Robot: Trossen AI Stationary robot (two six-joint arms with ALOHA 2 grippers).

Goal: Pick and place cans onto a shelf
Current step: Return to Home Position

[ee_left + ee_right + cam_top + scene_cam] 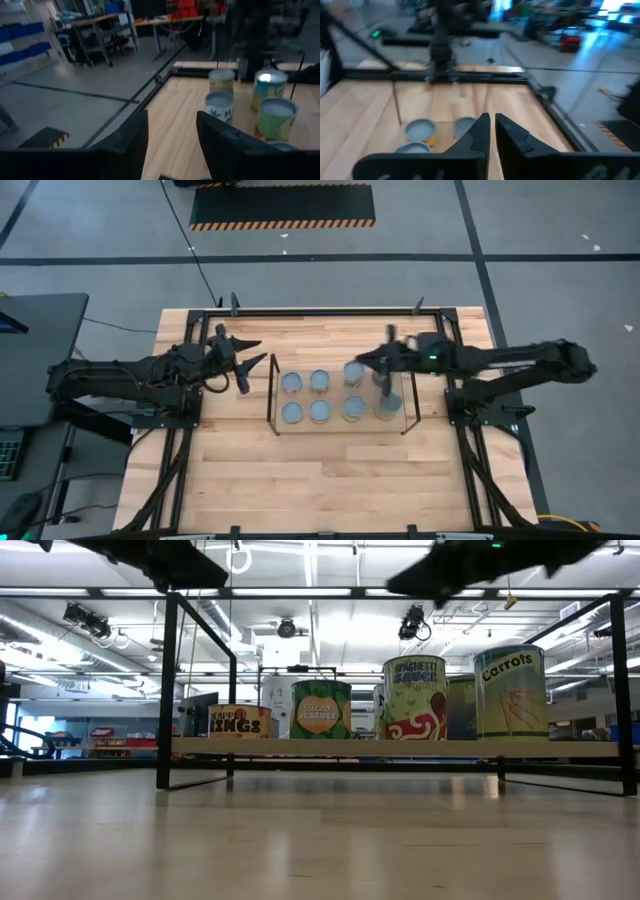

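Beside the shelf (335, 395), left end effector (262, 351) gapes wide, empty. Right end effector (366, 360), fingers drawn together, hangs empty over the cans (319, 411) standing there — light-wood worktop (330, 480), bright workshop beyond.

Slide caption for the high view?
Cans stand in two rows on the shelf; left tool open beside it, right tool above the cans.

The shelf (336, 395), a low light-wood board with black wire ends, sits mid-surface carrying the cans (319, 411), all upright in two rows with grey tops, among them a short yellow tin (240, 721), a green one (321, 709), spaghetti sauce (415, 698) and carrots (511, 692).
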